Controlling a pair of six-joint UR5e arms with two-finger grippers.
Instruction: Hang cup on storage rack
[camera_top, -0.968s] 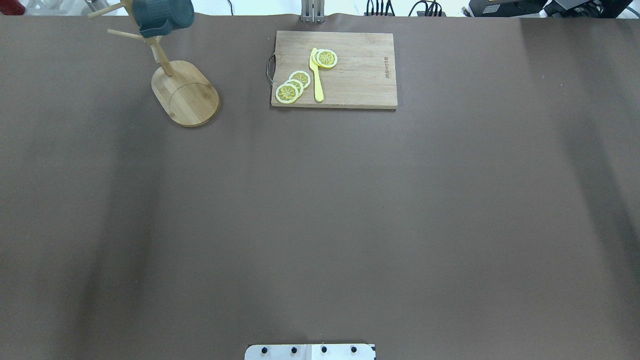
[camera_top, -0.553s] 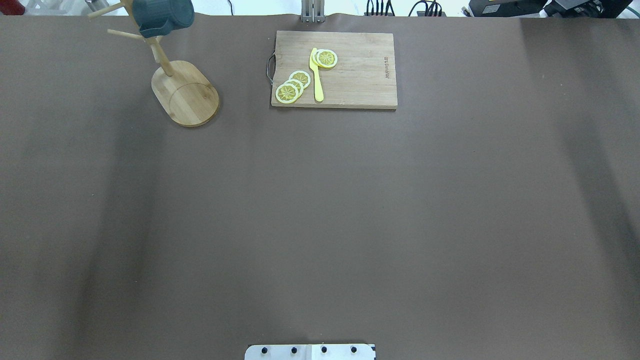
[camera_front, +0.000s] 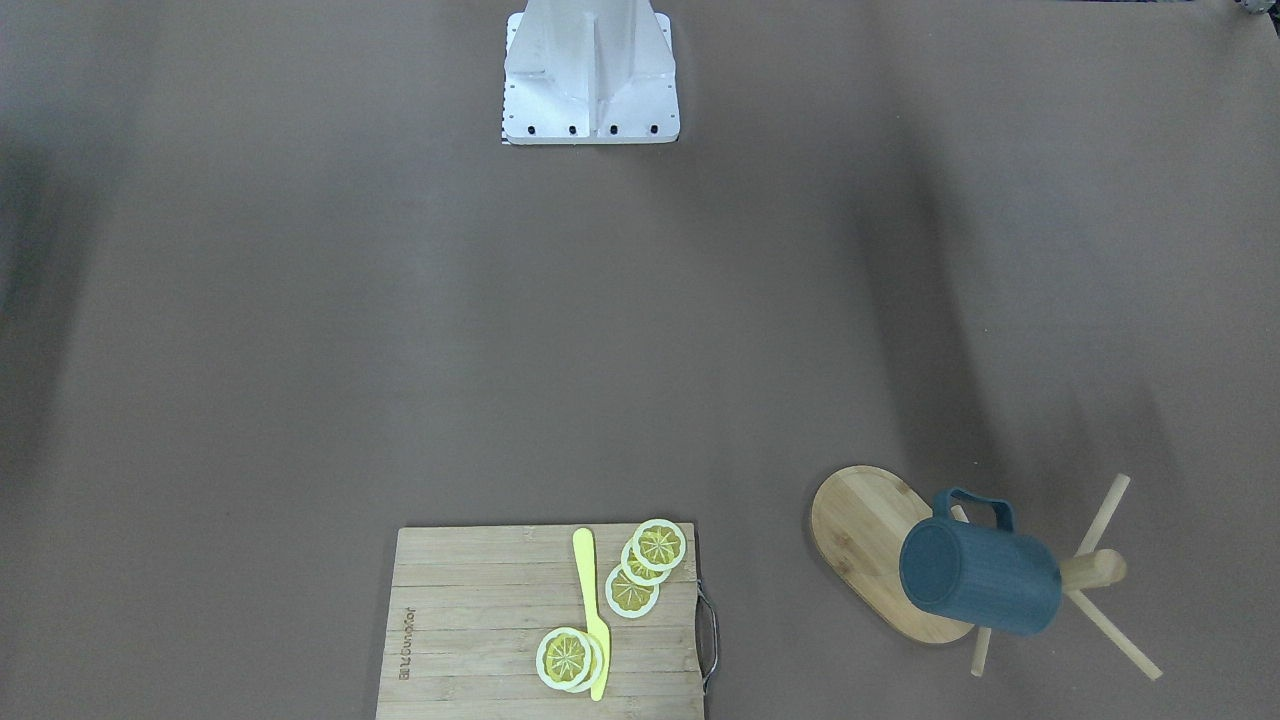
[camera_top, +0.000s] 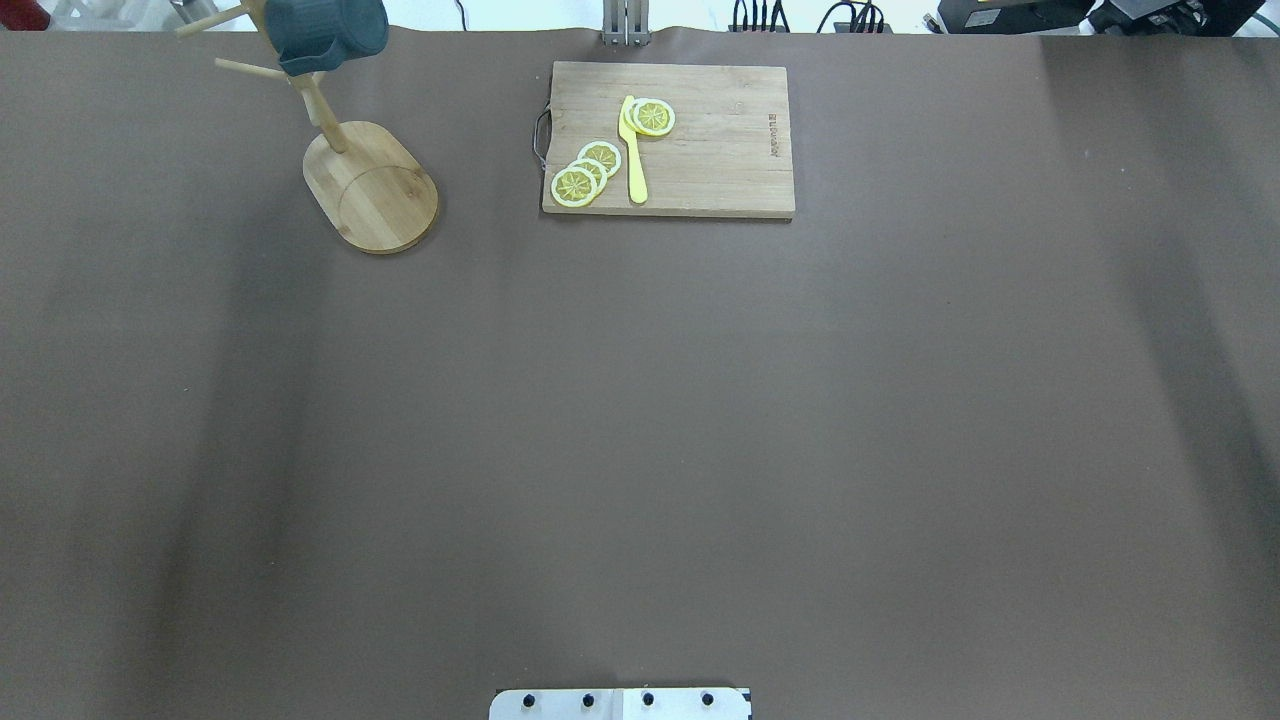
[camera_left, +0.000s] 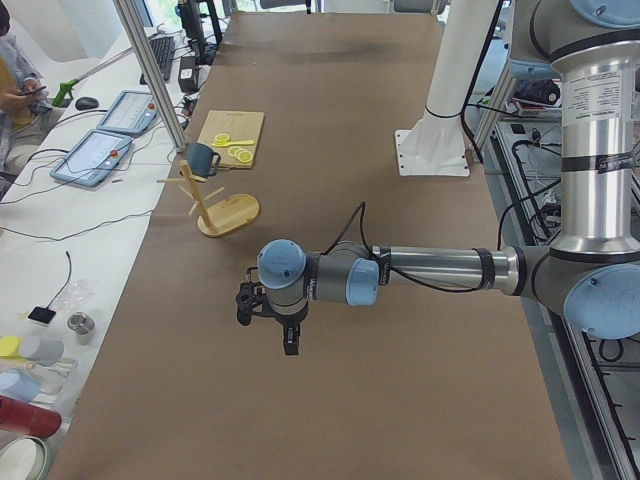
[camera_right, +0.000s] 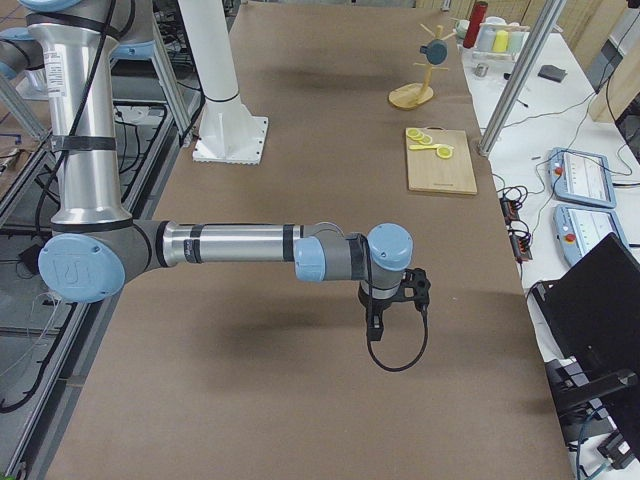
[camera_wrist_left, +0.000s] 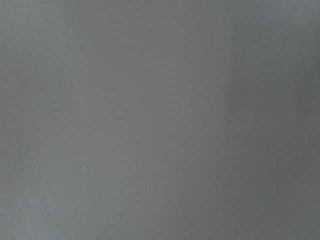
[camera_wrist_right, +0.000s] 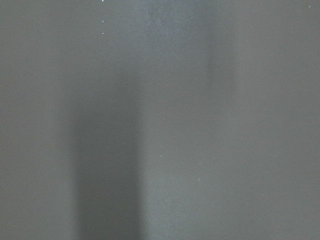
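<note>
The dark teal ribbed cup (camera_front: 980, 575) hangs by its loop handle on a peg of the bamboo storage rack (camera_front: 860, 540), clear of the table. Both also show at the far left of the overhead view, the cup (camera_top: 325, 30) above the rack's oval base (camera_top: 375, 190). No gripper touches either one. My left gripper (camera_left: 290, 345) shows only in the exterior left view, over bare table well short of the rack (camera_left: 228, 215). My right gripper (camera_right: 372, 325) shows only in the exterior right view, far from the cup (camera_right: 436, 50). I cannot tell whether either is open or shut.
A slatted wooden cutting board (camera_top: 700, 160) with lemon slices (camera_top: 585, 172) and a yellow knife (camera_top: 633, 150) lies at the far middle of the table. The white robot base (camera_front: 590, 70) stands at the near edge. Both wrist views show only brown table surface.
</note>
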